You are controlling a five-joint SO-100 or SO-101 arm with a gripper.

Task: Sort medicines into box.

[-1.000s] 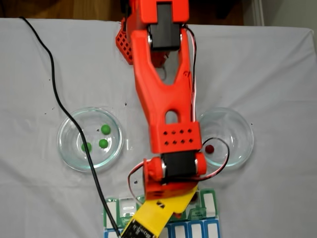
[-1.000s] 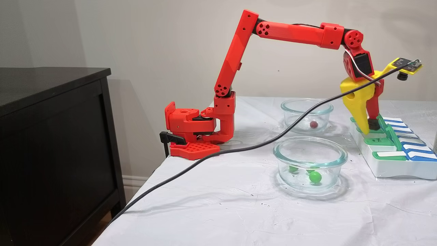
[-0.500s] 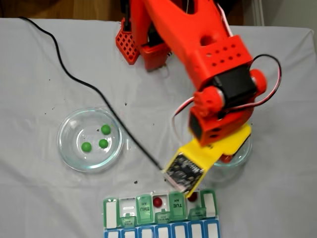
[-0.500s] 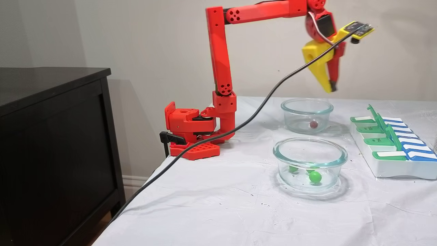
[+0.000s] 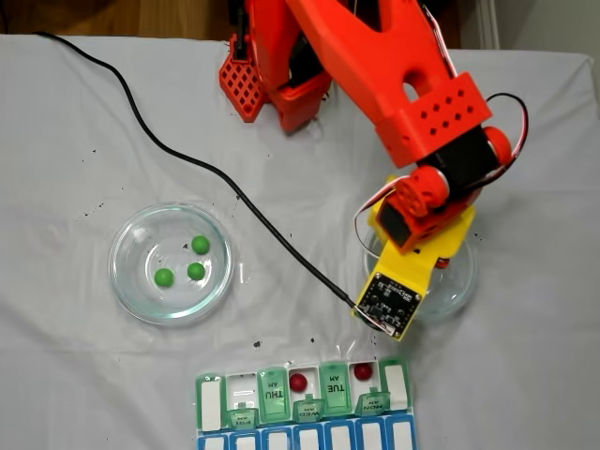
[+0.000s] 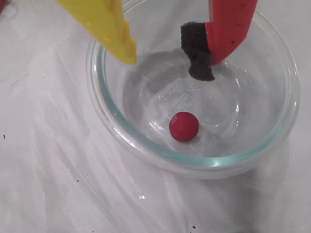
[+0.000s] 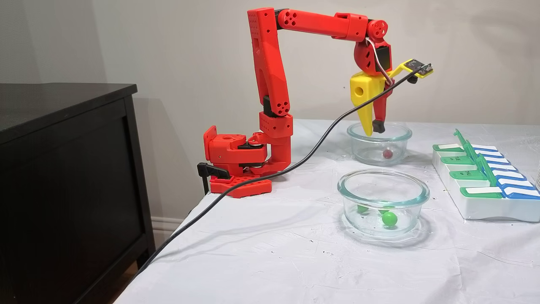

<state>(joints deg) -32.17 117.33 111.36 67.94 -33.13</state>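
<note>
Gripper [image 6: 167, 60] poised over glass dish, tips spread, nothing between them.

Item: one dark red ball [image 6: 184, 126] on the floor of the right-hand glass dish [image 6: 272, 141] in the wrist view, below the yellow and red fingers and apart from both. Item: three green balls [image 5: 196, 271] in the left glass dish [image 5: 125, 281] of a fixed view. Item: pill box [image 5: 211, 401] at the near edge of the desk [image 5: 75, 375], several green lids raised; two red balls in open cells [image 5: 298, 382], [image 5: 363, 371]. Item: black cable [image 5: 187, 159] running across the white cloth to the camera board on the wrist.
</note>
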